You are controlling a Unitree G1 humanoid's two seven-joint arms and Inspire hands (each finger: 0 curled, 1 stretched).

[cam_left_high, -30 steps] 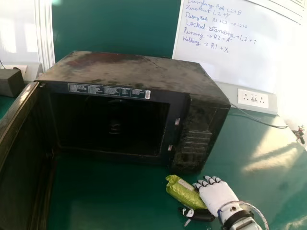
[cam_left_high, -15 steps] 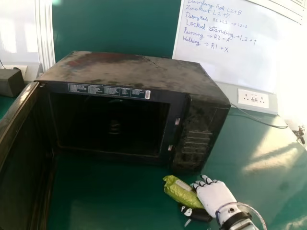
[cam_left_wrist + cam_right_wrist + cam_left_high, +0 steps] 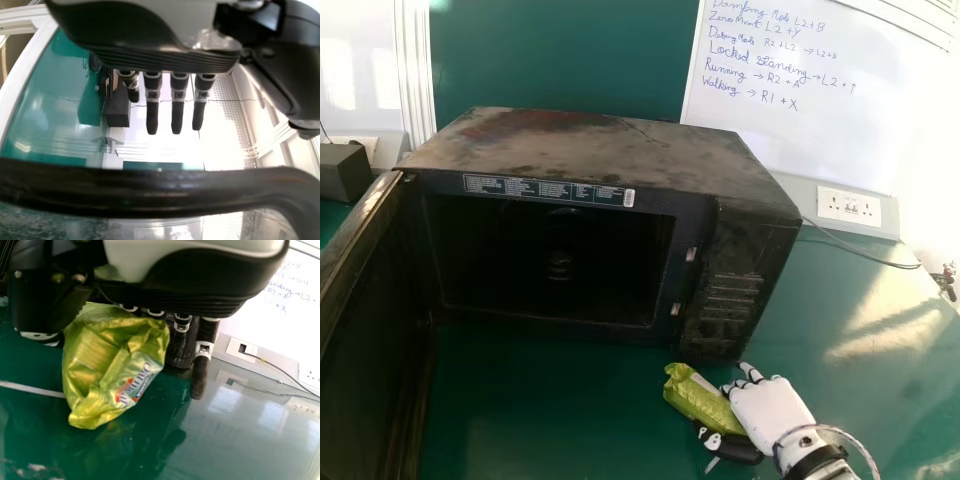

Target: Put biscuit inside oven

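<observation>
1. worktop [image 3: 545,405]: green surface under the oven.
2. oven [image 3: 600,155]: door [image 3: 365,300] swung open on the left; opening [image 3: 555,260] facing the robot.
3. right hand [image 3: 772,410]: the nearer hand, at the oven's front right corner, fingers and thumb closing about the biscuit packet.
4. left hand [image 3: 165,55]: open, fingers straight, in the left wrist view.
5. biscuit packet [image 3: 703,400]: in front of the control panel [image 3: 722,300], to the left of the right palm; long axis slanting from the hand forward and left. the opening lies farther along that same diagonal, so the carry should run left and forward, clearing the opening's right edge. whether the packet touches the worktop cannot be told.
</observation>
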